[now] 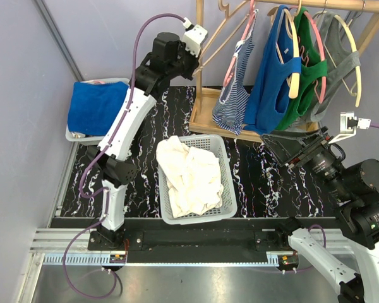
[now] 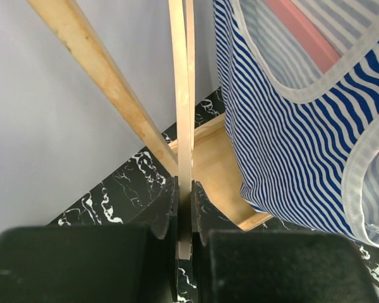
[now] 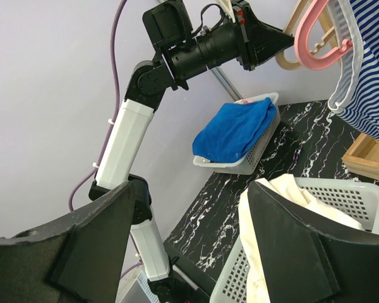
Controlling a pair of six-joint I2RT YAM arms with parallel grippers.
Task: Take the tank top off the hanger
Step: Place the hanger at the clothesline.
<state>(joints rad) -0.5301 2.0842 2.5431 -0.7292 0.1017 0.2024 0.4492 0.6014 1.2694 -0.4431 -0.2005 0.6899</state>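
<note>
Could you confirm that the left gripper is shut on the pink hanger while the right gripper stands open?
Not quite: the left gripper is shut on a wooden hanger, not the pink hanger, as the left wrist view shows. The right gripper does stand open.

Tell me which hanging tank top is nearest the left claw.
The blue-and-white striped tank top, leftmost on the rack, right beside the left claw. The blue top, green top and grey top hang farther right.

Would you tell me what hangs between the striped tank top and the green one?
A plain blue tank top hangs between them, as the top external view shows.
</note>
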